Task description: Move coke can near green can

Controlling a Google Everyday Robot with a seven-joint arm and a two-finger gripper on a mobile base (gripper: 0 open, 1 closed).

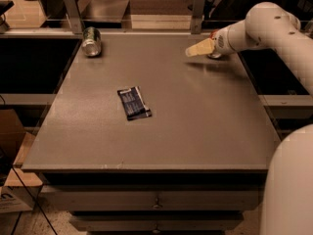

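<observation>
The green can (91, 40) lies on its side at the far left corner of the grey table (195, 121), silver end toward me. My gripper (199, 48), with a pale yellow tip, hovers low over the far right part of the table and points left. The white arm (264, 28) comes in from the right. A small dark rounded shape (214, 56) shows just under the wrist, and I cannot tell whether it is the coke can. No red-orange can shows plainly. The gripper is far to the right of the green can.
A dark blue snack packet (133, 103) lies flat left of the table's middle. Two metal posts (197, 11) and a rail stand along the far edge. Another white part of the robot (291, 190) fills the lower right. A cardboard box (14, 180) sits on the floor at the left.
</observation>
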